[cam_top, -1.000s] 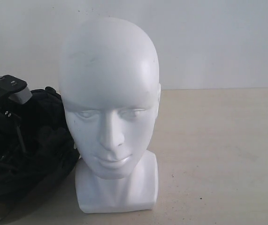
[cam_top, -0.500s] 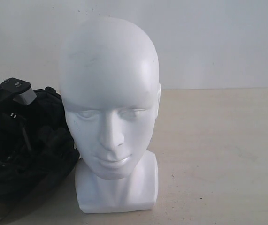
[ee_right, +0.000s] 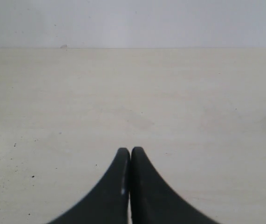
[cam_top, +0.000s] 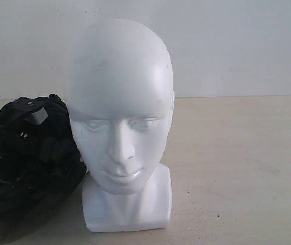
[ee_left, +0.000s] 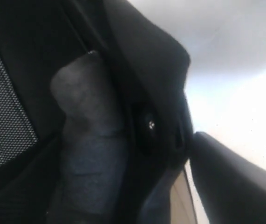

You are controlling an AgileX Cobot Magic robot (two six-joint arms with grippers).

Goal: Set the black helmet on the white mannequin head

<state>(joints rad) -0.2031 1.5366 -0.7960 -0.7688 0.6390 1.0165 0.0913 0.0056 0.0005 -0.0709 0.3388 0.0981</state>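
Two grippers are noted. The left gripper [cam_top: 27,133] reaches into the black helmet [cam_top: 28,173], which lies on the table [cam_top: 237,168] at lower left of the exterior frame. The helmet is just beside the white mannequin head [cam_top: 118,102], which stands upright at centre. The left jaws stand wide; one finger [ee_left: 230,182] shows outside the padded rim with a gap, so no grip is made. The right gripper [ee_right: 131,161] is pressed closed, holding nothing, over the table. Step in hand, as judged: securing the helmet. The next move calls for closing on the rim, then lifting clear above the crown. No brand, label or writing is legible.
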